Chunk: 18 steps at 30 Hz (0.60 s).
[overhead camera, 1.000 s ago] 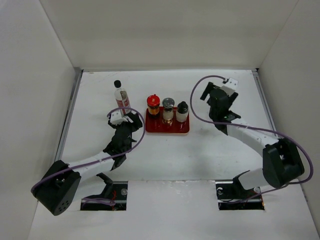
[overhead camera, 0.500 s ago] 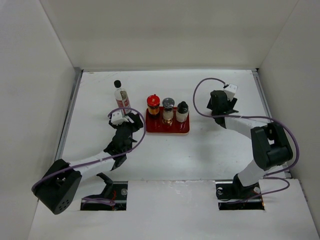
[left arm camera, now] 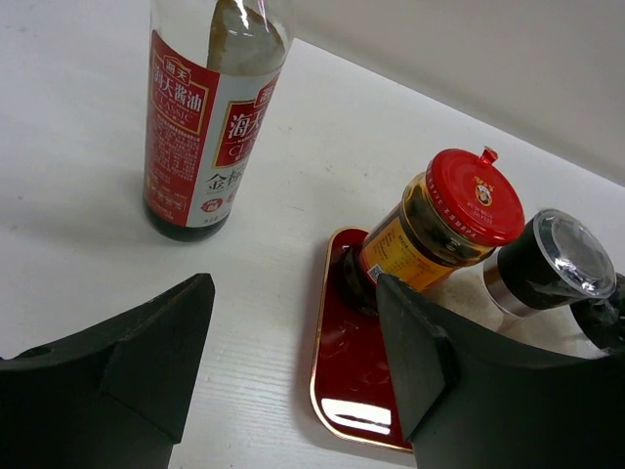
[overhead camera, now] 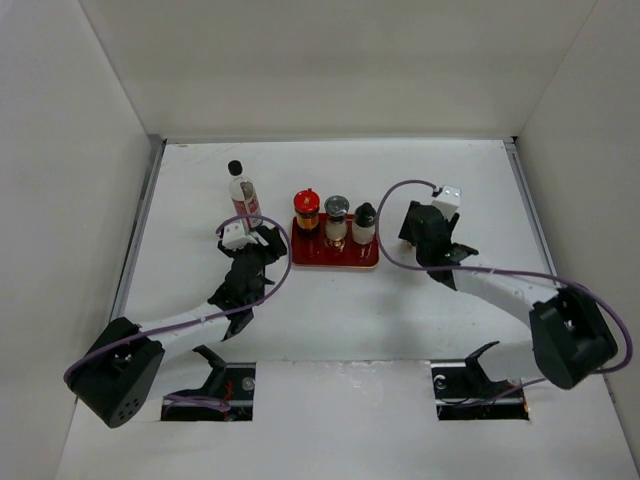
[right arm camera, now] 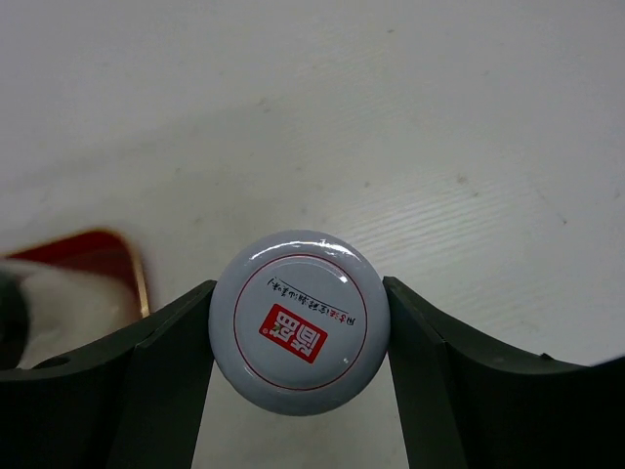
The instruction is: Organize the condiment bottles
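Note:
On the red tray [overhead camera: 335, 254] stand the red-capped jar [overhead camera: 307, 211], the silver-lidded jar [overhead camera: 337, 215] and the black-capped beige bottle [overhead camera: 365, 223]. The tall slim bottle [overhead camera: 243, 195] stands on the table left of the tray. My right gripper [overhead camera: 421, 236] is just right of the tray. In the right wrist view my right gripper [right arm camera: 299, 291] is shut on the pale-lidded jar [right arm camera: 300, 324], one jaw on each side of its lid. My left gripper [overhead camera: 262, 246] is open and empty near the tray's left end. The left wrist view shows my left gripper [left arm camera: 293, 362], the tall bottle [left arm camera: 210, 117], the red-capped jar [left arm camera: 449, 220] and the silver-lidded jar [left arm camera: 552, 264].
White walls enclose the table on the left, back and right. The tray's corner [right arm camera: 98, 252] shows left of the held jar. A purple cable [overhead camera: 385, 215] loops from the right wrist above the tray's right end.
My right gripper has moved left and nearer, toward the tray's right end, with the pale-lidded jar in it. The left arm has not moved.

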Motion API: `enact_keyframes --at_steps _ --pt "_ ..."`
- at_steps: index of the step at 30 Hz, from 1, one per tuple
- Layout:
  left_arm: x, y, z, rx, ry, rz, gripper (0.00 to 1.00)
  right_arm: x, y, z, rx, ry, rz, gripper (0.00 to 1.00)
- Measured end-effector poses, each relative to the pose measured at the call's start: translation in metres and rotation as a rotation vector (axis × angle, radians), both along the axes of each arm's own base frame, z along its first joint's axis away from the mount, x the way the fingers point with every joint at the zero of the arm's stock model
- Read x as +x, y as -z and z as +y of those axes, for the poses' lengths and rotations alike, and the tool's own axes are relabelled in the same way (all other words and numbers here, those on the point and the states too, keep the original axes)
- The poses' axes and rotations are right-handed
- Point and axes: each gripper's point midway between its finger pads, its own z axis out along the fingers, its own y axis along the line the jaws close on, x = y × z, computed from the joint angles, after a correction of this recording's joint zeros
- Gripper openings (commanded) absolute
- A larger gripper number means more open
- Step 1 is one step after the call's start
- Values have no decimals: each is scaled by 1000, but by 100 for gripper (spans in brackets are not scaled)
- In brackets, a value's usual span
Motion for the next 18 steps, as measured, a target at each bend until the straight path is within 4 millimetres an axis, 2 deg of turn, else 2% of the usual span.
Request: enact_keyframes --at_steps 5,8,13,18 --pt "1 4 -1 5 4 10 66 -33 -34 51 49 -168 -79 49" --pt "1 3 -2 2 4 8 66 -44 -42 78 69 -248 -100 49" --pt "1 3 -2 1 5 8 66 -50 -26 127 52 -373 -59 49" --pt "1 4 -2 1 6 8 66 -45 -12 166 41 -459 -45 49"
